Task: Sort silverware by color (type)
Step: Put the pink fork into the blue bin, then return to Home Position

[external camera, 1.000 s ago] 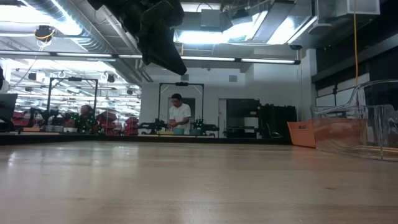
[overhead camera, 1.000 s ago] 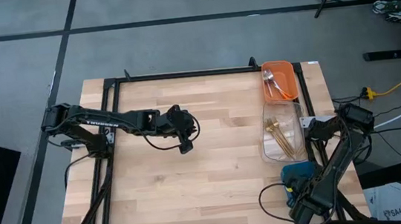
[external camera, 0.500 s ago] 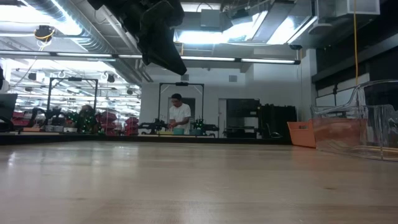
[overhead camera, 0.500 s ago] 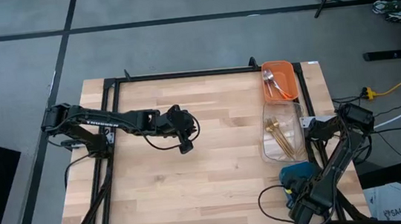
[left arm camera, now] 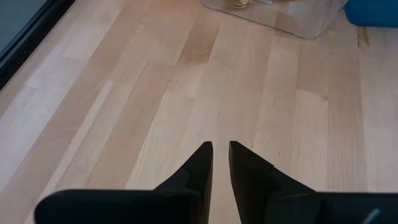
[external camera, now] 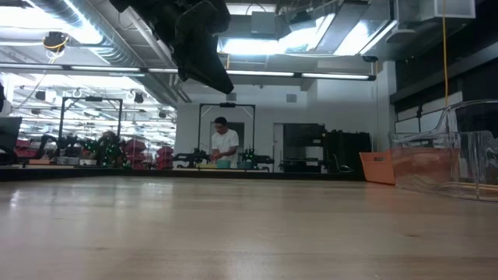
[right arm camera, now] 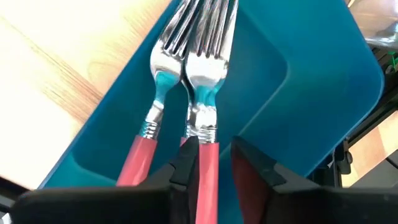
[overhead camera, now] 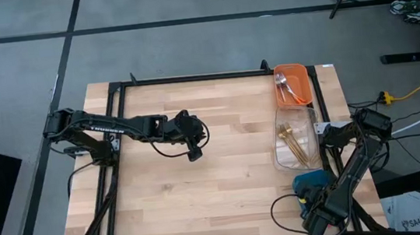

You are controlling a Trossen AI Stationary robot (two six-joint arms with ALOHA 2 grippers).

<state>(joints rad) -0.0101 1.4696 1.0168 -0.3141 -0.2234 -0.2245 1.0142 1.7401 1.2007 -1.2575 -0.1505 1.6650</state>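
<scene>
**High view: right arm over the blue bin, left arm waiting mid-table**

Seen from above, a wooden table [overhead camera: 200, 173] holds three bins in a row along its right side: an orange bin [overhead camera: 293, 85] at the far end, a clear bin [overhead camera: 296, 141] in the middle and a blue bin [overhead camera: 310, 181] at the near end. The orange bin holds a few utensils with silver heads [overhead camera: 285, 88]. The clear bin holds thin gold utensils [overhead camera: 293, 145].

The right gripper [right arm camera: 214, 158] hangs over the blue bin. Its wrist view shows two forks with silver heads and pink-red handles [right arm camera: 186, 81] lying side by side in the bin. The handle of one fork runs between the two dark fingers [right arm camera: 186, 163], which stand a little apart on either side of it. Whether they press on the handle cannot be told.

The left gripper [overhead camera: 193, 152] hovers above bare wood near the middle of the table, well apart from the bins. Its fingers [left arm camera: 200, 167] are nearly together, with a narrow gap between them and nothing held.

In the low view, a person [external camera: 224, 145] stands far off in the room behind the table.
</scene>
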